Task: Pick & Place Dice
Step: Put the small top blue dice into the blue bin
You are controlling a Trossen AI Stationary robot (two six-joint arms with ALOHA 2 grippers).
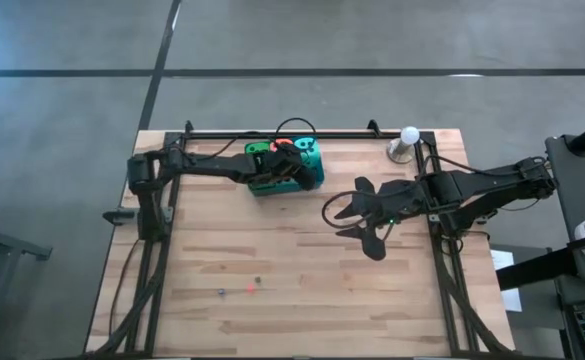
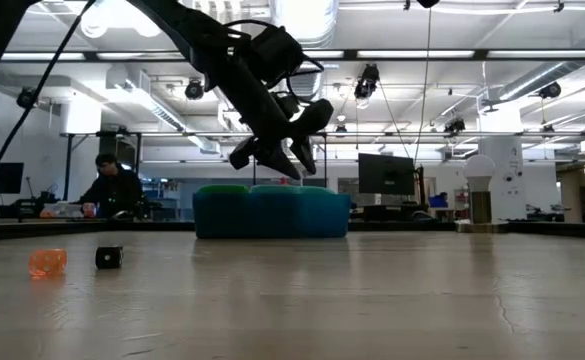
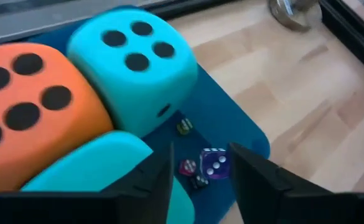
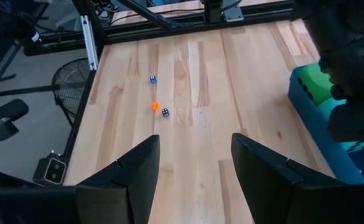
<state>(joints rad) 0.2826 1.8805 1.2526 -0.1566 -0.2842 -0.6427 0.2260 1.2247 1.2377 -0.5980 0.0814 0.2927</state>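
A blue tray (image 1: 312, 180) at the far middle of the table holds large soft dice: orange (image 3: 26, 106), teal (image 3: 132, 68), another teal (image 3: 88, 165) and green (image 1: 260, 150). Several small dice lie on the tray floor, among them a purple one (image 3: 214, 163) and a red one (image 3: 186, 167). My left gripper (image 3: 200, 158) hangs open over the tray, the purple die on the floor below its fingertips. Three small dice rest on the table near its front edge: blue (image 4: 152, 79), orange (image 4: 155, 106) and dark (image 4: 165, 112). My right gripper (image 4: 194, 149) stands open in the air right of the tray.
A white ball on a metal stand (image 1: 408, 140) sits at the far right, near the black frame rail (image 1: 272, 134) along the back edge. Bare wood (image 1: 302, 250) lies between the tray and the three small dice. A person (image 2: 112, 190) sits in the room beyond the table.
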